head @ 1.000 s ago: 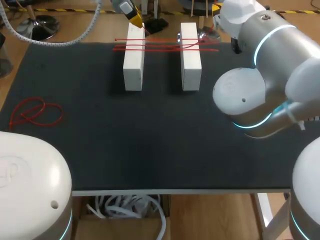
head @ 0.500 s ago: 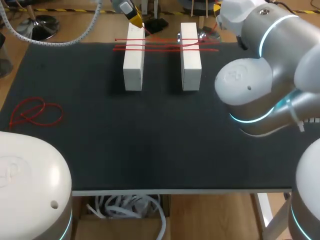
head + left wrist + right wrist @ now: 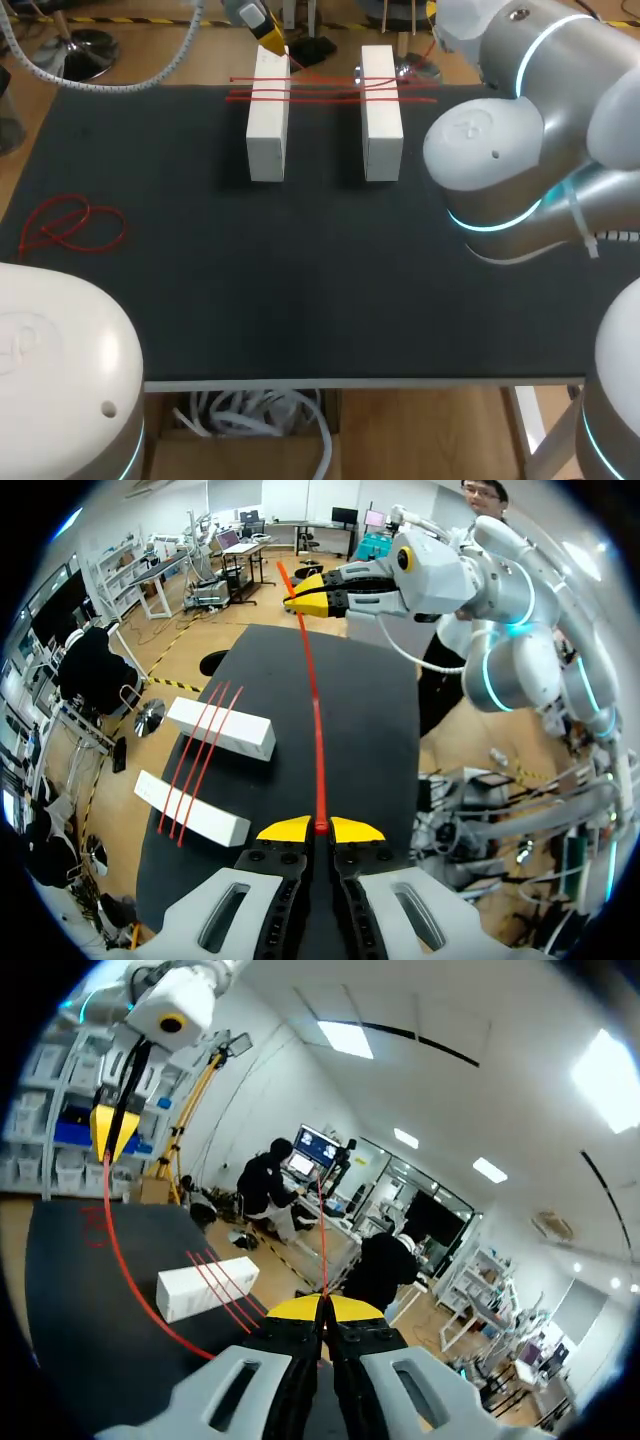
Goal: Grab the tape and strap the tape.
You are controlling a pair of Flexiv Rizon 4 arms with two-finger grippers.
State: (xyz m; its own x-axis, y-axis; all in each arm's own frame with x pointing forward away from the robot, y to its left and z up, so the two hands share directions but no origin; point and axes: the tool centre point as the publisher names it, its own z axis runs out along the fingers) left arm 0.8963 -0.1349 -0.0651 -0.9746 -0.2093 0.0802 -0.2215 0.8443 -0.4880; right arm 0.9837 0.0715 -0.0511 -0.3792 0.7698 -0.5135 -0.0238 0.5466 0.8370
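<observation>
While pinched at either end by closed left gripper (image 3: 320, 828) and closed right gripper (image 3: 322, 1305), one red tape (image 3: 317, 720) strung between the two.
Head view: two white blocks (image 3: 267, 120) side by side at upper middle of black table (image 3: 300, 280), three red strands (image 3: 325, 95) crosswise over both, one loose red loop (image 3: 70, 225) at middle left, right arm (image 3: 520, 150) folded at right. Left wrist view: tape running straight ahead to right gripper, above the table. Right wrist view: tape curving away toward left gripper.
</observation>
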